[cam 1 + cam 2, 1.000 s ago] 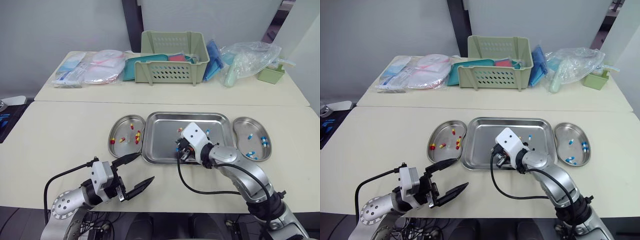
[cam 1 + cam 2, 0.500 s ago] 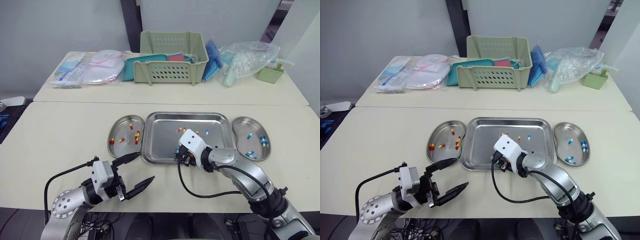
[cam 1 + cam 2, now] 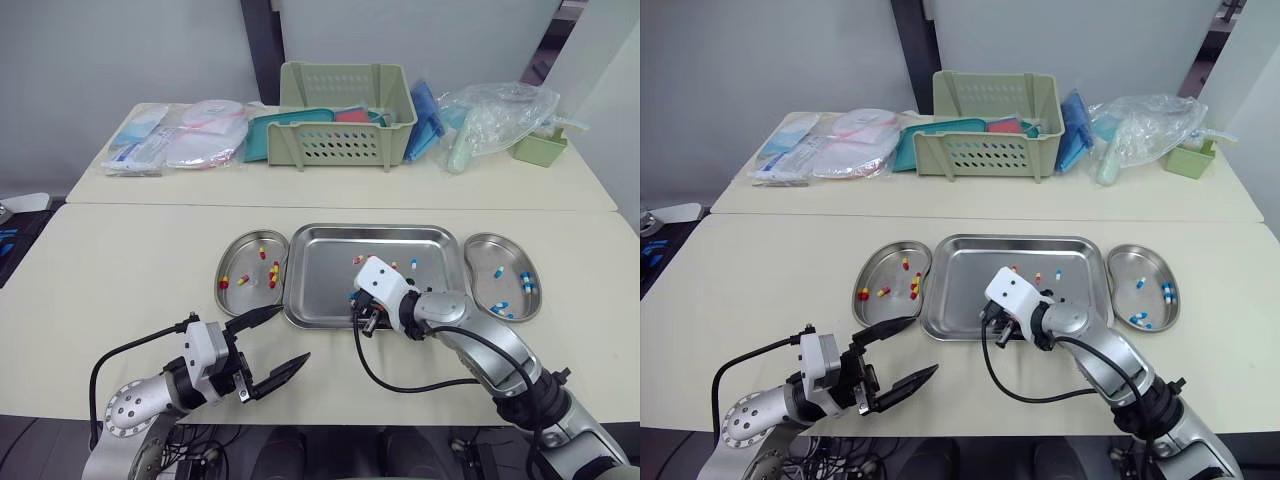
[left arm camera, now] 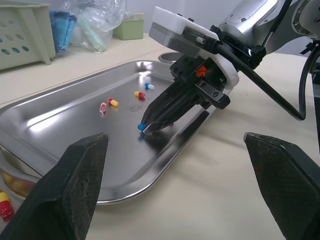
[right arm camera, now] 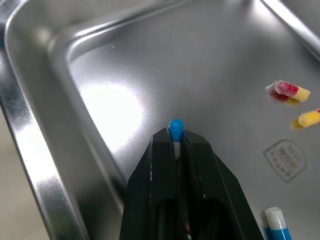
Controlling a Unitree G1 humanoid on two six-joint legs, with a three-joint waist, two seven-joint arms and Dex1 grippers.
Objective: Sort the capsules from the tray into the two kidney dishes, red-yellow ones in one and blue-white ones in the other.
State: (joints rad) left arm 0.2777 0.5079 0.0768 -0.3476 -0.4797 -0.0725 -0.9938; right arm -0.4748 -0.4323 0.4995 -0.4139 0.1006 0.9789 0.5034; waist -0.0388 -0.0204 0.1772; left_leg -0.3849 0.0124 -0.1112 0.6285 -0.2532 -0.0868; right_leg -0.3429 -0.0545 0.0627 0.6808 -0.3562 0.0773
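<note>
My right gripper [image 3: 355,300] hangs low over the front left part of the steel tray [image 3: 325,285]. It is shut on a blue-white capsule [image 5: 175,126], whose blue end [image 4: 142,127] sticks out past the fingertips. Three red-yellow capsules [image 5: 287,90] and a blue-white one [image 5: 275,219] lie loose in the tray. The left kidney dish [image 3: 236,292] holds several red-yellow capsules. The right kidney dish [image 3: 487,250] holds several blue-white ones. My left gripper [image 3: 290,335] is open above the table's front edge, to the left of the tray.
A green basket [image 3: 345,118] stands at the back of the second table. Packets [image 3: 180,135] lie to its left, and plastic bags [image 3: 495,120] and a small green box [image 3: 542,148] to its right.
My right gripper has shifted slightly to the left inside the tray, staying shut. The left arm has not moved.
</note>
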